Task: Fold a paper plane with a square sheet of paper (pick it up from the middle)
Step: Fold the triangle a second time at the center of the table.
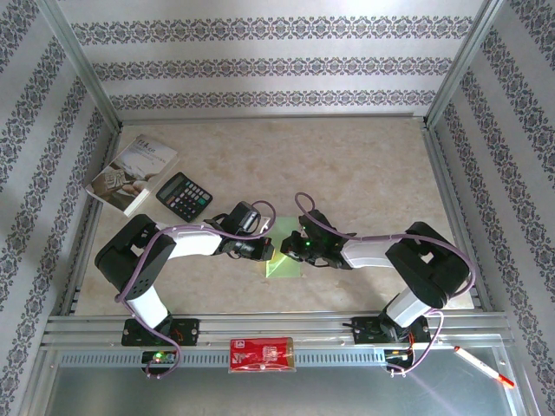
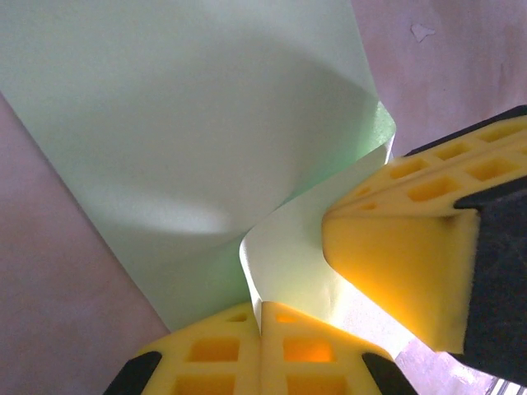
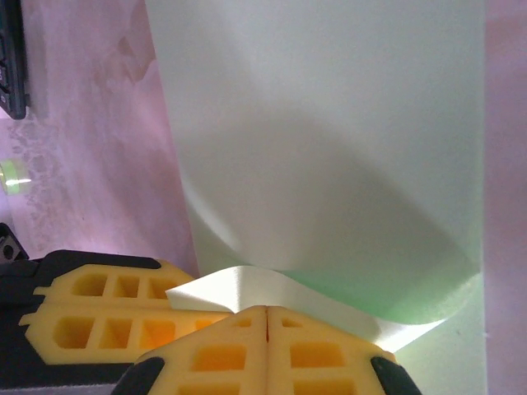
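1. From above, the square sheet of paper (image 1: 286,263) lay on the table (image 1: 364,173), to the right of the calculator (image 1: 184,196) and nearer the arm bases. The left gripper (image 1: 258,251) and right gripper (image 1: 293,246) met nose to nose over it. They covered only the middle of it, and neither arm looked clearly nearer.
2. In the left wrist view, the left gripper's pads were pressed flat together. A lifted flap of the sheet ran down into their tips (pinched, I judged), and the rest spread away ahead. The right gripper's pad sat just beside that flap.
3. In the right wrist view, its pads were likewise closed tight, with a curled edge crossing their tips and the sheet stretching straight ahead. How deep the paper sat in either seam was hidden, and no crease could be made out.
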Robot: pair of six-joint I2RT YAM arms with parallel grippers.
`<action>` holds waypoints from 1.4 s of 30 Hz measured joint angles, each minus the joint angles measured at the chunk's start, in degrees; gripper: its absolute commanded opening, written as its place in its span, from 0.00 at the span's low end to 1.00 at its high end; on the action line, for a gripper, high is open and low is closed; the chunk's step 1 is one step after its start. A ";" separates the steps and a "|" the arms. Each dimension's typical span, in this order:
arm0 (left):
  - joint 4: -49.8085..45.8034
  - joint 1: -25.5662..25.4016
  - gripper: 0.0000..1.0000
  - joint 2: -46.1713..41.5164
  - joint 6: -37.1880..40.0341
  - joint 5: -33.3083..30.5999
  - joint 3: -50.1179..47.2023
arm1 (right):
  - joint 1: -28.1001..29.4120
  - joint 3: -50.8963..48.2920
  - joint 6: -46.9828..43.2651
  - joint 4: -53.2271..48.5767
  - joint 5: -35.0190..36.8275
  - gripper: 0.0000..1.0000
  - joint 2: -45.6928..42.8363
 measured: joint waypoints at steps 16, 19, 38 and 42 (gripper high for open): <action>-0.37 0.00 0.00 0.04 0.61 0.00 0.20 | -3.32 -0.79 -2.19 -1.79 -2.01 0.00 -0.09; -0.37 0.00 0.00 0.04 0.63 0.00 0.20 | -3.98 -0.79 -3.19 -4.02 -2.12 0.00 -1.84; -0.44 0.00 0.00 0.04 0.63 -0.02 0.20 | 0.13 3.67 -4.46 -7.13 -2.56 0.00 -0.94; -0.46 0.00 0.00 0.04 0.66 -0.02 0.22 | -0.39 3.65 -4.68 -7.23 -2.84 0.00 0.63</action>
